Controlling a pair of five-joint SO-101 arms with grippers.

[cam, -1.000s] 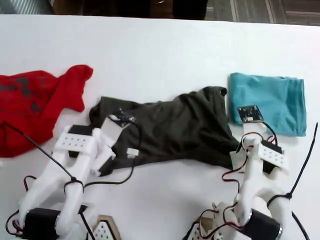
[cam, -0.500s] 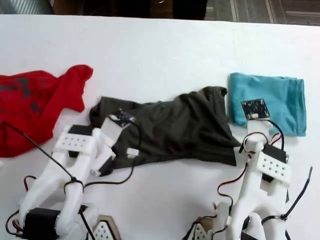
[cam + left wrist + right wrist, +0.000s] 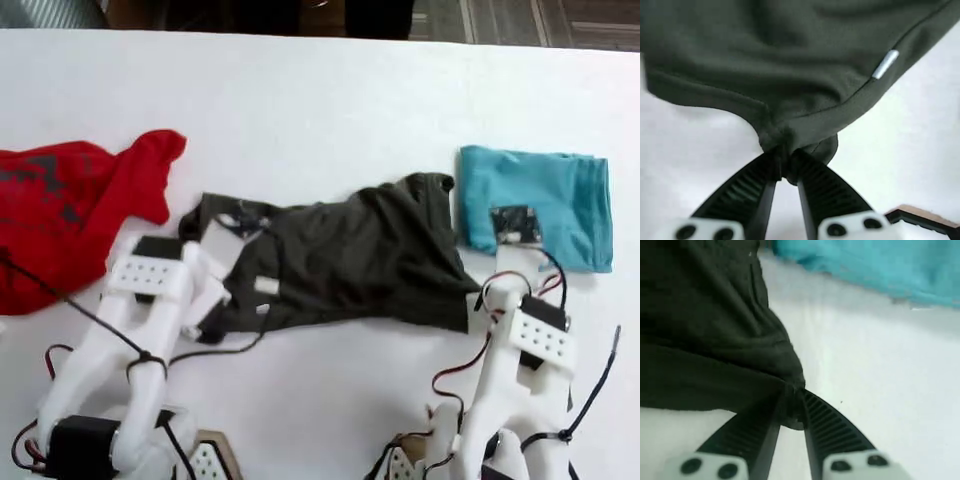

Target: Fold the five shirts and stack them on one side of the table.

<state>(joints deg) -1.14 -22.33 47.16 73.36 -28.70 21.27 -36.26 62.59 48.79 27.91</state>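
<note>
Dark olive shirt (image 3: 340,265) lies crumpled and spread mid-worktop, hems stitched, a small pale tag at one edge; its near edge is pinched at both ends. Left tool (image 3: 782,170) is clamped narrow on a bunched hem fold; right tool (image 3: 790,407) is clamped narrow on the opposite corner. Count: three shirts, two arms. Red shirt (image 3: 70,215) lies rumpled near the olive shirt on the left arm's side; teal shirt (image 3: 540,205) lies folded just beside it on the right arm's side. Beyond the olive shirt the white worktop (image 3: 320,100) lies bare to its far edge.
</note>
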